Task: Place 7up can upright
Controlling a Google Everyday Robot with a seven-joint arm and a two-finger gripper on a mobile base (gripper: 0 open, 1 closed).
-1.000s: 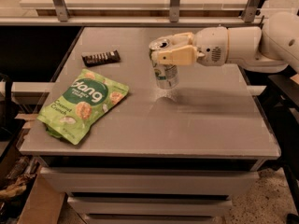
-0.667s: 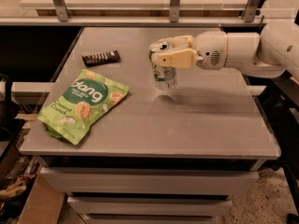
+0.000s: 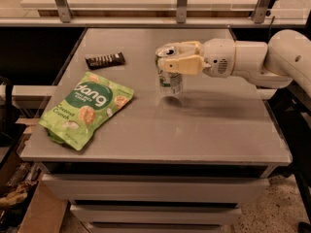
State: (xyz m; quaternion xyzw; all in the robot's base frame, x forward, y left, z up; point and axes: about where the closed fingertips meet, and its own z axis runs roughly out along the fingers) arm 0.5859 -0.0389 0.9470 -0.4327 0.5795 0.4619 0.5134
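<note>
The 7up can (image 3: 170, 83) is silvery with green markings and stands upright near the middle of the grey table (image 3: 204, 130). Its base is at the table surface or just above it; I cannot tell which. My gripper (image 3: 178, 59) reaches in from the right and is shut on the can's upper part, with one cream finger (image 3: 183, 65) across its front. The can's silver top (image 3: 166, 50) shows just left of the fingers.
A green snack pouch (image 3: 88, 108) lies at the front left of the table. A dark candy bar wrapper (image 3: 105, 59) lies at the back left. My white arm (image 3: 252, 59) spans the right side above the table. A shelf with metal posts (image 3: 182, 1) runs behind.
The gripper and can have sunk very slightly towards the table. The can stays upright in the grip. Nothing else moved.
</note>
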